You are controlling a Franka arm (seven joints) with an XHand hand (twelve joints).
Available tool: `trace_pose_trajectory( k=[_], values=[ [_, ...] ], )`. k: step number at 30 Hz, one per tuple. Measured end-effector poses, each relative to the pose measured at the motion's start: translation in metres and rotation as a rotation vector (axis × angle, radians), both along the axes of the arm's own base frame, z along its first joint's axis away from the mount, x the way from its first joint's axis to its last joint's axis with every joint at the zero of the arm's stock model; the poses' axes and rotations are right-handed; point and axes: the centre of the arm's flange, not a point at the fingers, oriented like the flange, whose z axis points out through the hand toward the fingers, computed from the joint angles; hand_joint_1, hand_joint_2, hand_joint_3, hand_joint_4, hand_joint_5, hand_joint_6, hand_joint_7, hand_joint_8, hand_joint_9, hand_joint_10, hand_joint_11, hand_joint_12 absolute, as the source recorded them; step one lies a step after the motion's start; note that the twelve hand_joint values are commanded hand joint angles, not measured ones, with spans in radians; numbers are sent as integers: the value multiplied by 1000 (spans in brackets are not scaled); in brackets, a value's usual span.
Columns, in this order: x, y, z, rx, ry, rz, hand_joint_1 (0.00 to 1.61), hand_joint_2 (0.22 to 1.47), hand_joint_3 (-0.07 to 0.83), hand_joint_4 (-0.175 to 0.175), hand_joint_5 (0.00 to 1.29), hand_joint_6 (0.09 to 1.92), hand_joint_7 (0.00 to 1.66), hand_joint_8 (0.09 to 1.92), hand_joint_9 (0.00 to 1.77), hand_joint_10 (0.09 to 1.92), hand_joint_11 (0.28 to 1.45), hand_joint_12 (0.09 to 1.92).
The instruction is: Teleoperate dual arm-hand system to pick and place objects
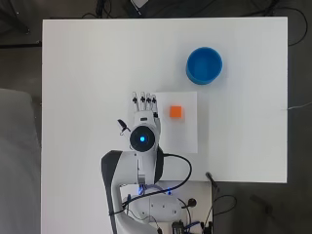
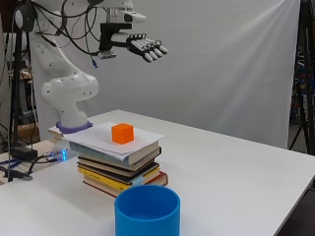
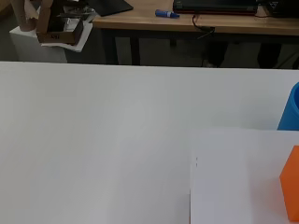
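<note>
One small orange cube (image 2: 122, 133) sits on one white sheet of paper (image 2: 142, 136) that tops a single stack of books (image 2: 120, 169) on the white table (image 2: 236, 177). The stack holds several books, but their exact number cannot be told from the side view. In the overhead view the cube (image 1: 176, 112) lies in the upper middle part of the sheet (image 1: 183, 136), apart from its edges. One blue round open-topped plastic cup (image 1: 204, 65) stands on the table beyond the far right corner of the sheet, near it but not touching. In the side view the cup (image 2: 147, 210) is in front of the books, closest to the camera.

There is one white robot arm (image 2: 69, 88) and one black and white hand (image 2: 142, 47). The arm rises from its base beside the books, bends over at the top, and carries the hand high above the table, well clear of the cube. The hand is held roughly level, palm downward, with its fingers (image 2: 156, 50) stretched out straight and close together, sloping slightly down toward the tips; they hold nothing. From above, the hand (image 1: 144, 112) hangs over the left edge of the sheet, to the left of the cube, fingers (image 1: 143, 100) pointing away from the arm's base, with the thumb sticking out to the left side.

In the wrist view the cube (image 3: 291, 189) and the cup (image 3: 290, 112) show only partly, cut by the edge.
</note>
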Motion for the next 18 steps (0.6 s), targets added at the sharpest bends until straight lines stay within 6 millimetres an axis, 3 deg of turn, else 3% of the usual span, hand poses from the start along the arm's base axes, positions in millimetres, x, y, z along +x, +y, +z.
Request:
trace_pose_trajectory(
  k=[4, 7, 11, 18],
  values=[
    [5, -12, 33, 1, -67, -24, 235, 937, -3, 75, 203, 87, 314, 87, 399, 87, 451, 87],
    [7, -27, 36, 10, -85, -45, 256, 944, 1, 75, 234, 87, 323, 87, 401, 87, 454, 87],
    [5, -55, 2, 39, -74, -91, 282, 957, 3, 78, 275, 87, 332, 87, 404, 87, 460, 87],
    [-24, -119, -66, 101, -87, -207, 278, 940, -5, 83, 261, 87, 314, 87, 392, 87, 468, 87]
  ],
)
